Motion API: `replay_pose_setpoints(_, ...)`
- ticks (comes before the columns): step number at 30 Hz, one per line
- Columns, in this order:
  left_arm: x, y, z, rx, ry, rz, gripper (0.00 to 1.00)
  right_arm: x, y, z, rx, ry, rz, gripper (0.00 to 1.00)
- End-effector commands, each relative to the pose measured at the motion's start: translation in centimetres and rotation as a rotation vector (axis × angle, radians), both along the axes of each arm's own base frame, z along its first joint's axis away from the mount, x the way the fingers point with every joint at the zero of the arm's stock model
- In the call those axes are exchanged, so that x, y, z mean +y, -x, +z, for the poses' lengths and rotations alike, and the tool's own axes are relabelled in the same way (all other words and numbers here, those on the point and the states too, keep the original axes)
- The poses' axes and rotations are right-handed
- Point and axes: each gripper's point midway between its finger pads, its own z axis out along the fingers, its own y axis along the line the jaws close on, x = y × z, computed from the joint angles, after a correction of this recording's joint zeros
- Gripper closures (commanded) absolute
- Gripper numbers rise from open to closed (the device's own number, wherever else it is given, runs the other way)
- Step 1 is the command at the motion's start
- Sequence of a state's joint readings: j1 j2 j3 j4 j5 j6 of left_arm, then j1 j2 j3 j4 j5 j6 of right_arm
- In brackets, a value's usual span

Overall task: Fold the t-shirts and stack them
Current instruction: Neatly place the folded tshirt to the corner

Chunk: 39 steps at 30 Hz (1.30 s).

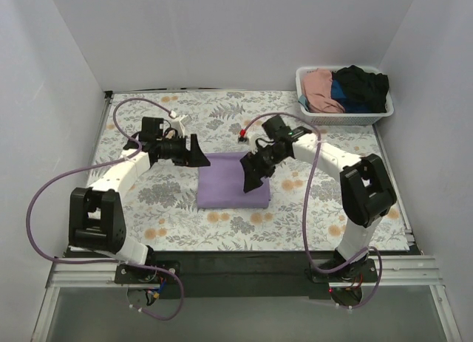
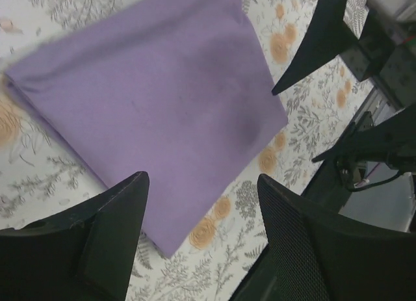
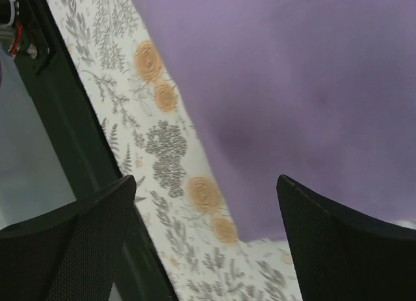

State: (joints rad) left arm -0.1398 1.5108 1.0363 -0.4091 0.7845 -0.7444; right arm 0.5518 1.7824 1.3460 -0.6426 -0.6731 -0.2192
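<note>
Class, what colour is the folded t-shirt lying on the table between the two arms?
Lavender purple, plain; the folded t-shirt shows best in the left wrist view.

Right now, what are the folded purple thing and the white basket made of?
The purple shirt looks like soft matte cloth: it lies folded flat, with rounded edges and no shine. The white basket is probably hard plastic: smooth, stiff walls with slats.
</note>
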Motion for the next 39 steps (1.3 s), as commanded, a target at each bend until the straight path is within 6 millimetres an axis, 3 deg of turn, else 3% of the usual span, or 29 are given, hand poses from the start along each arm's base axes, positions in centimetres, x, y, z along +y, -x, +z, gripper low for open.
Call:
replay_pose_setpoints(1,0.5,1.7,0.8,0.028,0.029,0.038,0.33,3.6,0.2,0.3,-0.007,-0.049,-0.047,0.04)
replay_pose_setpoints(8,1.1,2.6,0.7,0.013,-0.009,0.048,0.33,7.4,0.5,-0.1,0.177,-0.145,-0.011,0.02)
replay_pose_setpoints(15,2.3,2.2,1.7,-0.074,-0.085,0.077,0.32,8.5,-3.7,1.7,-0.183,0.048,-0.153,0.02)
replay_pose_setpoints(18,2.9,1.4,2.4,-0.120,-0.112,0.110,0.32,8.2,-4.8,0.2,-0.327,0.202,-0.199,0.02)
replay_pose_setpoints(19,3.0,1.2,2.6,-0.131,-0.120,0.118,0.32,7.7,-5.4,-1.9,-0.390,0.303,-0.197,0.02)
replay_pose_setpoints(22,4.0,-0.4,4.1,-0.199,-0.164,0.168,0.30,6.5,-5.8,-5.6,-0.418,0.446,-0.195,0.02)
replay_pose_setpoints(26,4.9,-1.8,6.7,-0.295,-0.204,0.204,0.27,4.8,-4.7,-9.8,-0.400,0.553,-0.156,0.02)
replay_pose_setpoints(28,4.9,-1.9,7.6,-0.320,-0.203,0.204,0.26,3.3,-3.3,-12.0,-0.361,0.604,-0.118,0.02)
replay_pose_setpoints(30,4.9,-1.7,8.1,-0.340,-0.204,0.193,0.25,1.8,-2.5,-12.6,-0.341,0.625,-0.095,0.02)
replay_pose_setpoints(31,4.8,-1.7,8.2,-0.346,-0.203,0.185,0.25,-0.5,-1.2,-13.9,-0.289,0.655,-0.062,0.02)
replay_pose_setpoints(33,4.9,-1.6,8.6,-0.376,-0.218,0.167,0.23,-3.2,-0.5,-13.3,-0.266,0.650,-0.047,0.02)
replay_pose_setpoints(34,4.9,-1.6,8.7,-0.384,-0.222,0.157,0.21,-6.6,0.4,-14.3,-0.222,0.678,-0.017,0.02)
replay_pose_setpoints(35,4.9,-1.5,8.7,-0.389,-0.226,0.147,0.20,-8.4,0.8,-14.4,-0.206,0.687,-0.011,0.02)
replay_pose_setpoints(36,4.9,-1.4,8.5,-0.400,-0.241,0.121,0.19,-10.2,1.1,-14.3,-0.197,0.690,-0.004,0.02)
replay_pose_setpoints(37,4.7,-1.3,8.3,-0.394,-0.240,0.100,0.17,-13.4,2.0,-14.2,-0.151,0.689,-0.020,0.02)
replay_pose_setpoints(39,4.1,-0.9,8.2,-0.376,-0.222,0.053,0.16,-16.9,1.6,-13.3,-0.214,0.693,0.027,0.02)
